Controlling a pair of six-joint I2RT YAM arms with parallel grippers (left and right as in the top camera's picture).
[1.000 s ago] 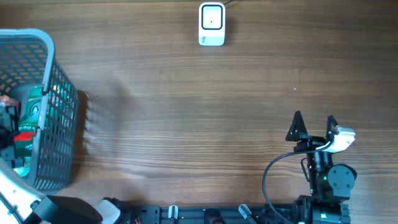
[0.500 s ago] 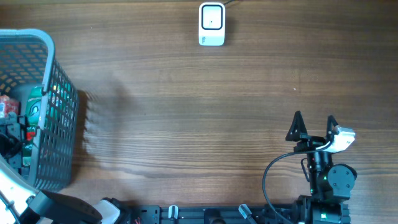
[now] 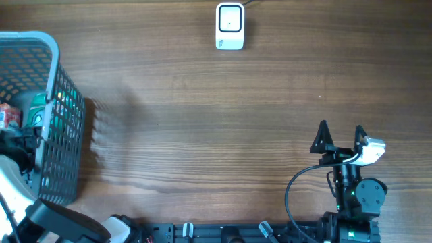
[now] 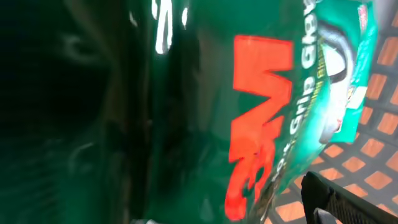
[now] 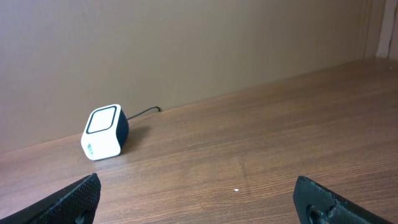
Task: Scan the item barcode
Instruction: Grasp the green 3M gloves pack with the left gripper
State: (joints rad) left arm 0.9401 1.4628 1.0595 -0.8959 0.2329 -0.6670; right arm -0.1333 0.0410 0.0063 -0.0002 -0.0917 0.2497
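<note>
I saw a brown wooden table, its grain running side to side across the overhead view. From the right wrist, a plain tan wall rose behind its far edge, with a paler vertical strip at far right. Light was soft and even.

One surface carries one grey mesh basket and one white scanner with one dark cable running from its back. There are two arms, the left arm and the right arm, with one tool each: the left tool and the right tool. Two packaged items can be counted in the basket: one green packet and one red-and-white item. Whether more lie under them cannot be told.
</note>
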